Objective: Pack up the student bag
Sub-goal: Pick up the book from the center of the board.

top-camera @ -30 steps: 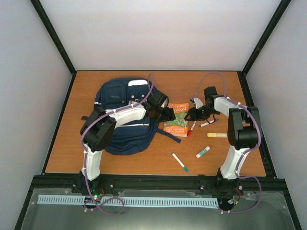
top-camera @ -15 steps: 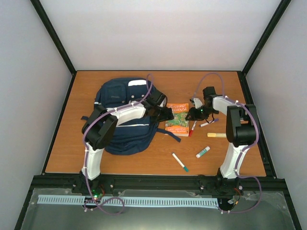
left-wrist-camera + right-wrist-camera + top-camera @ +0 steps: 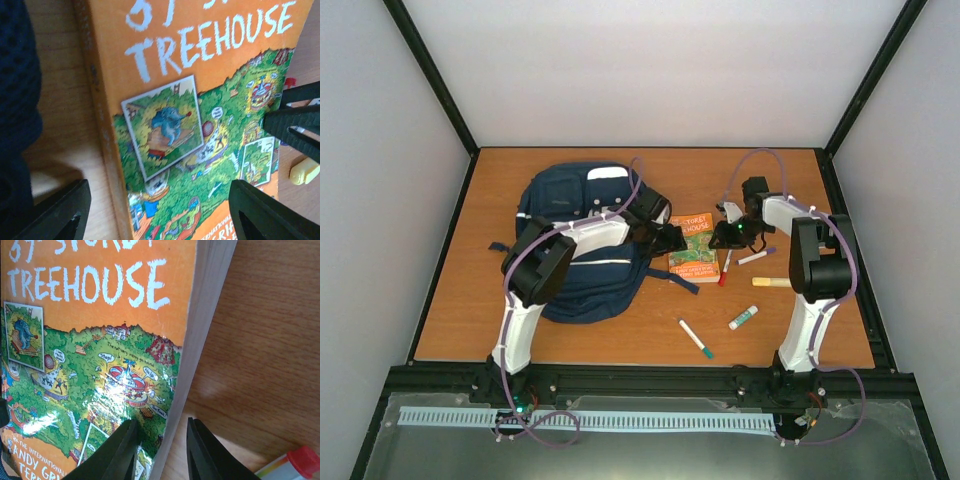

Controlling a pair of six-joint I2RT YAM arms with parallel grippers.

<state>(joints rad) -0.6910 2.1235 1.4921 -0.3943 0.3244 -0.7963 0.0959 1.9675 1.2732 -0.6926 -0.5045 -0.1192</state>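
student bag (image 3: 560, 200) lies on the left of the surface (image 3: 790, 330), just beside the treehouse book (image 3: 694, 250). left end effector (image 3: 155, 200) open wide, straddling the book's spine edge. right end effector (image 3: 162, 440) narrowed astride the book's page edge; cannot tell whether it grips.

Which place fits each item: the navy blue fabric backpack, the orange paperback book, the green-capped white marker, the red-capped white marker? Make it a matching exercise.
1. navy blue fabric backpack
2. orange paperback book
3. green-capped white marker
4. red-capped white marker

A. beside the book's right edge
B. left half of the wooden table
C. loose item nearest the near edge
D. mid-table, cover up

Pairs: 1-B, 2-D, 3-C, 4-A
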